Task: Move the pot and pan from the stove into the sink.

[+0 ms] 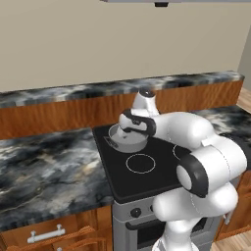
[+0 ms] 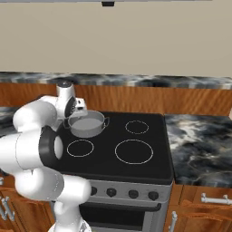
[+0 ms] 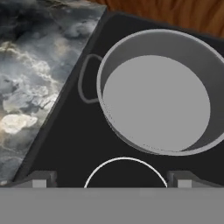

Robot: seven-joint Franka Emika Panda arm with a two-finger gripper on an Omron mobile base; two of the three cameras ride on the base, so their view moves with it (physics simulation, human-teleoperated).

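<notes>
counter: black-grey marble | cabinets: wood, pale handles | wall: beige

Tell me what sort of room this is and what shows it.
A kitchen, and a rendered one by its look. A black stove with ring burners and front knobs sits between marble counters over wooden cabinets, and a grey pot stands on the cooktop.

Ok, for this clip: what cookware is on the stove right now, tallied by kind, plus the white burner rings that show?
Pots: 1, the grey pot on the stove's back-left burner
White burner rings showing: 3
Total: 4
</notes>
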